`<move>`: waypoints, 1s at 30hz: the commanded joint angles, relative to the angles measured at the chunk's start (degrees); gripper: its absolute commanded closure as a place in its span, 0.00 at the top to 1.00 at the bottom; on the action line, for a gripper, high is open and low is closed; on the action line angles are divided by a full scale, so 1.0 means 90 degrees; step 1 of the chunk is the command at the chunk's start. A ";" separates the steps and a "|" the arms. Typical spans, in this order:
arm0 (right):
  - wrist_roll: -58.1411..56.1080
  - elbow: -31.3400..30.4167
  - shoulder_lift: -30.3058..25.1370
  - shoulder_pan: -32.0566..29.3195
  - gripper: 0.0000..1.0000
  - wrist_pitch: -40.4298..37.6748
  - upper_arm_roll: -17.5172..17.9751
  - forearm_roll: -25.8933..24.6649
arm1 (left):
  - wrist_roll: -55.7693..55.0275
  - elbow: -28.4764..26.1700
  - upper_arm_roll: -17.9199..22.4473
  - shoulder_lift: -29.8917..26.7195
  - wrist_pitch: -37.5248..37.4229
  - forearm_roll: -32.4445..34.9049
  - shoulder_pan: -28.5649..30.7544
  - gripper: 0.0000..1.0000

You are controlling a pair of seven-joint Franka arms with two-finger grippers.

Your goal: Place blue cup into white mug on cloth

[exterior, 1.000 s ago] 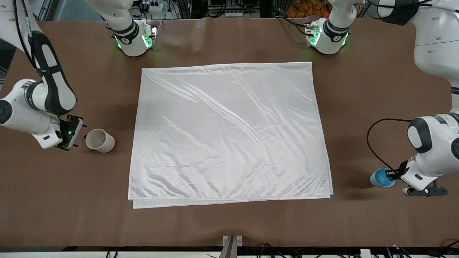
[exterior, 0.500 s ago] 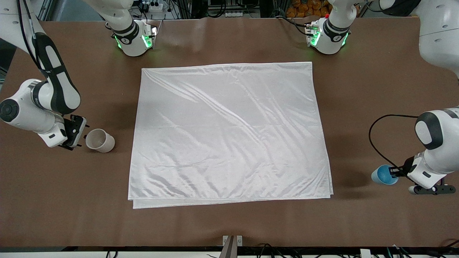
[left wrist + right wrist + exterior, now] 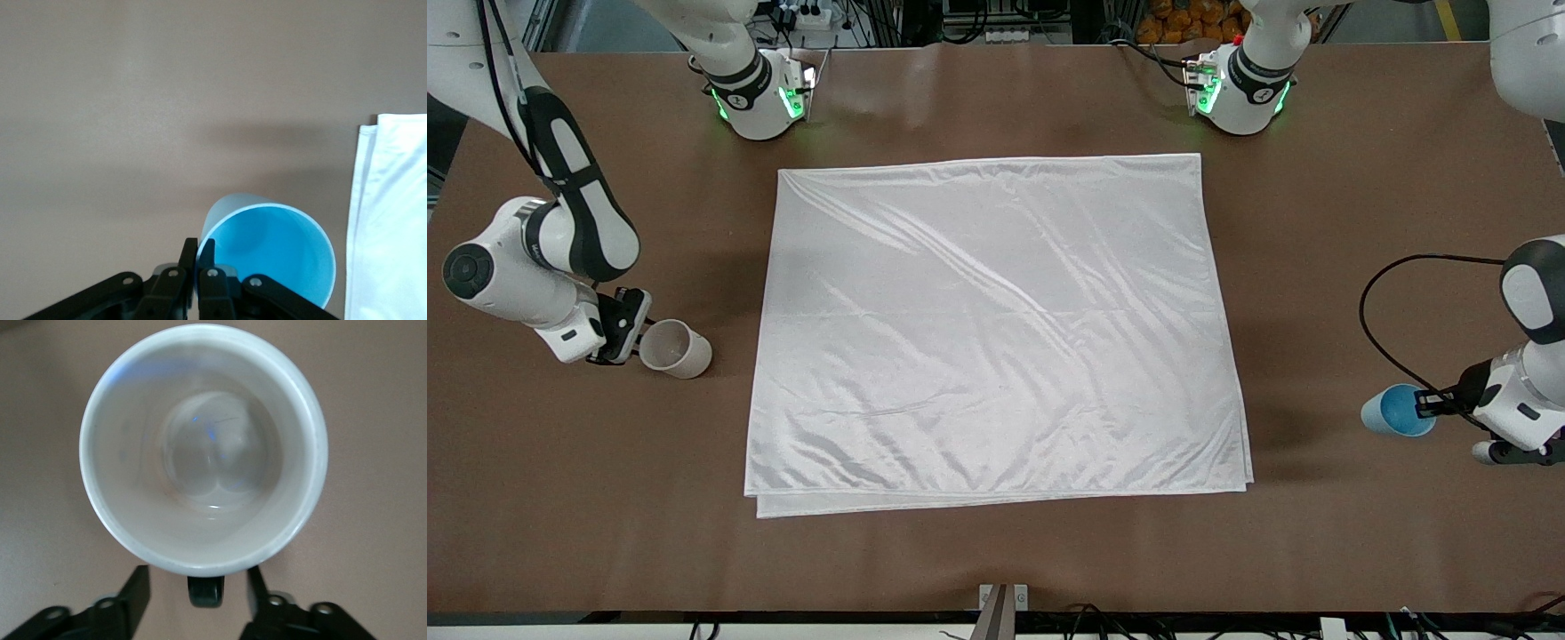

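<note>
Left claw: you have it pinched tight on the rim wall of the blue cup, one finger inside the mouth and one outside, over bare tabletop at the left arm's end.
Right claw: its fingers stand apart on either side of the dark handle of the white mug, not yet pressing on it, near the tabletop edge at the right arm's end.
Step in hand: you are taking hold of the mug by its handle. Centre the handle between the fingers before you squeeze, so the mug does not twist or skid.
Blue cup: long axis tilted, mouth facing up and toward the left claw; it is well clear of the tabletop, beside the cloth's layered corner.
White mug: upright on the bare tabletop just off the cloth's side edge, mouth up, handle turned toward the right claw.
Cloth: spread across the middle of the tabletop, carrying nothing.
</note>
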 commanded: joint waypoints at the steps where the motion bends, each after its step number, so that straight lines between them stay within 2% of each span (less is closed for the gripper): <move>1: -0.0164 -0.0096 -0.0060 -0.0077 0.08 0.0097 0.0077 0.0043 | -0.0062 -0.0076 -0.0107 -0.0384 -0.0461 -0.0143 -0.0016 0.00; 6: -0.0242 -0.0087 -0.0070 -0.0087 0.02 0.0097 0.0165 0.0043 | -0.0218 -0.0076 -0.0176 -0.0706 -0.0929 -0.0143 -0.0016 0.00; 12: -0.0379 -0.0077 -0.0129 -0.0087 0.00 0.0088 0.0223 0.0043 | -0.0219 -0.0076 -0.0186 -0.1077 -0.1369 -0.0143 0.0004 0.00; 20: -0.0379 -0.0018 -0.0285 -0.0077 0.00 0.0068 0.0419 0.0043 | -0.0647 -0.0076 -0.0390 -0.1185 -0.1428 -0.0143 -0.0016 0.00; 30: -0.0174 0.0001 -0.0422 -0.0077 0.00 0.0088 0.1014 0.0072 | -0.1634 -0.0076 -0.0869 -0.1175 -0.1428 -0.0133 -0.0025 0.00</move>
